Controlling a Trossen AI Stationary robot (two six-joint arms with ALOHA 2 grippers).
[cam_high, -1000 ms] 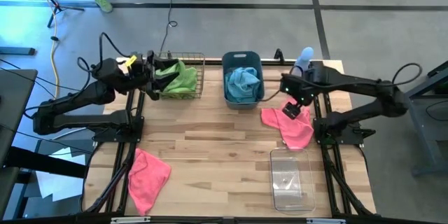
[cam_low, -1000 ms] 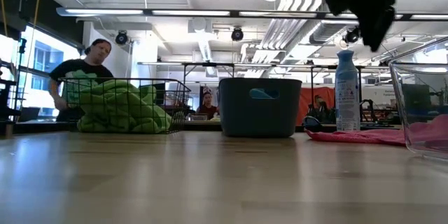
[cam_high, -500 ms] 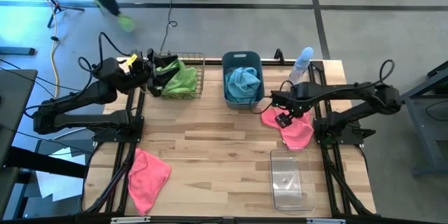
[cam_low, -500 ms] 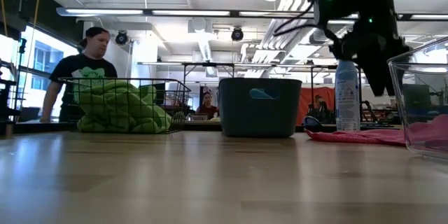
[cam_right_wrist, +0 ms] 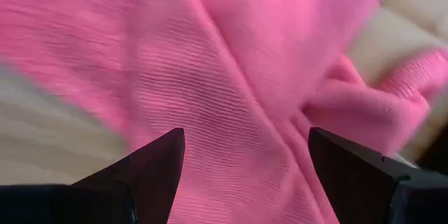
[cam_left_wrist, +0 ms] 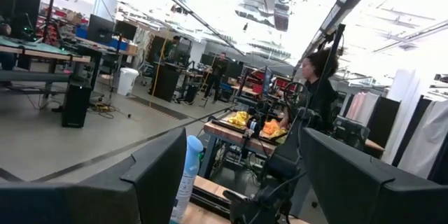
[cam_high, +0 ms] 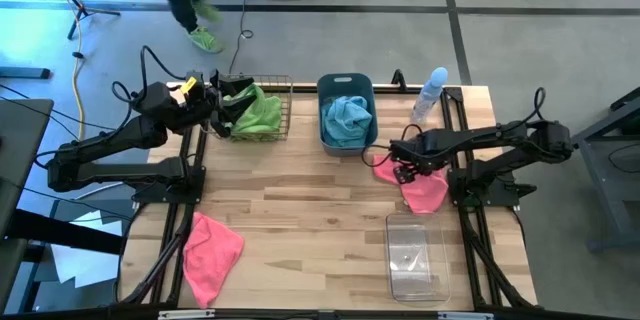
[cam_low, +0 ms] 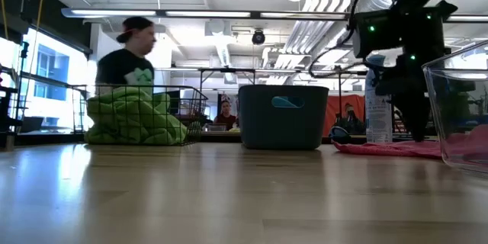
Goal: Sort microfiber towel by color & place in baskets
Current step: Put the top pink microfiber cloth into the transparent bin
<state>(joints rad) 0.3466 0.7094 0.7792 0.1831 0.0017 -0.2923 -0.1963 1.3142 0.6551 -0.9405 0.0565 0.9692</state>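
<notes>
A pink towel [cam_high: 425,188] lies crumpled flat on the table's right side, and also shows in the low view [cam_low: 389,149]. My right gripper [cam_high: 398,172] points down at the towel's left end, open. Its fingers stand on either side of a raised fold [cam_right_wrist: 231,77]. A second pink towel [cam_high: 212,248] lies at the near left. Green towels [cam_high: 258,112] fill the wire mesh basket [cam_high: 288,100]. Blue towels [cam_high: 347,118] sit in the slate-blue tub [cam_high: 322,85]. My left gripper [cam_high: 228,108] waits open at the wire basket's left side. My right gripper comes at the pink towel from above with its fingers [cam_right_wrist: 150,171] spread over a fold near the towel's left end. The fingertips are down at cloth level [cam_low: 418,133]. I cannot tell whether they touch the cloth. The towel lies on the table.
The clear bin [cam_high: 390,250] stands at the near right, close to the pink towel. A spray bottle [cam_high: 432,88] stands at the far right edge behind my right arm. Bare wood spans the table's middle. A person walks past beyond the far edge.
My right gripper has come down from high above the table to the pink towel, shifting slightly toward the table's near side. The towel has kept its place. A person has walked along behind the table.
</notes>
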